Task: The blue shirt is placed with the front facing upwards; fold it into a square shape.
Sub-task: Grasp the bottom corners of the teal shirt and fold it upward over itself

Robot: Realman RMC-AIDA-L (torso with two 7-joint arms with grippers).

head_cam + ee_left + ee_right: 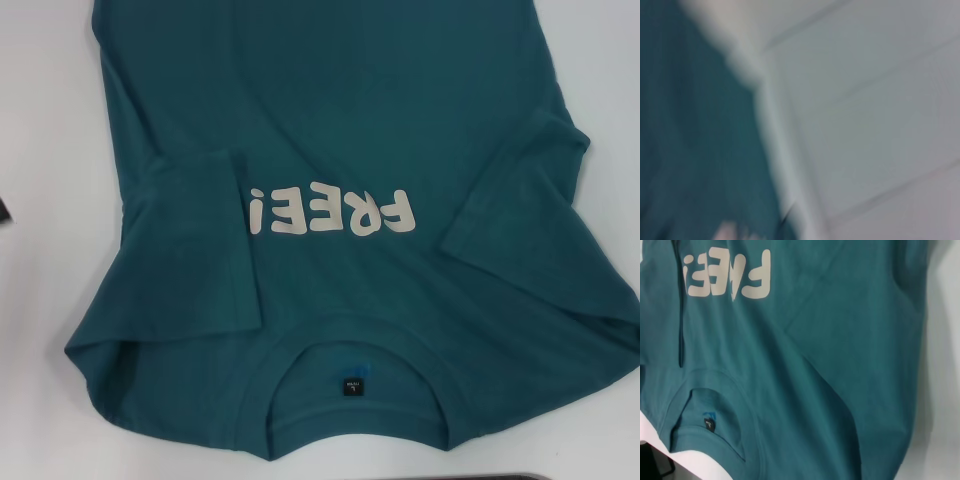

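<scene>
The blue shirt [350,130] lies front up on the white table [45,150], its collar and dark neck label [354,386] nearest me. Cream letters [332,212] cross the chest. Both short sleeves are folded inward over the body, the left one [190,250] and the right one [520,190]. The right wrist view looks down on the shirt [840,365], its lettering [727,275] and its label [708,423]. The left wrist view shows only teal cloth [695,150] beside the white table [865,125]. Part of a gripper shows at the head view's left edge.
A dark gripper part shows at the table's left edge, and a dark strip [520,476] runs along the near edge. A black part [652,465] shows at the corner of the right wrist view. Bare white table flanks the shirt on both sides.
</scene>
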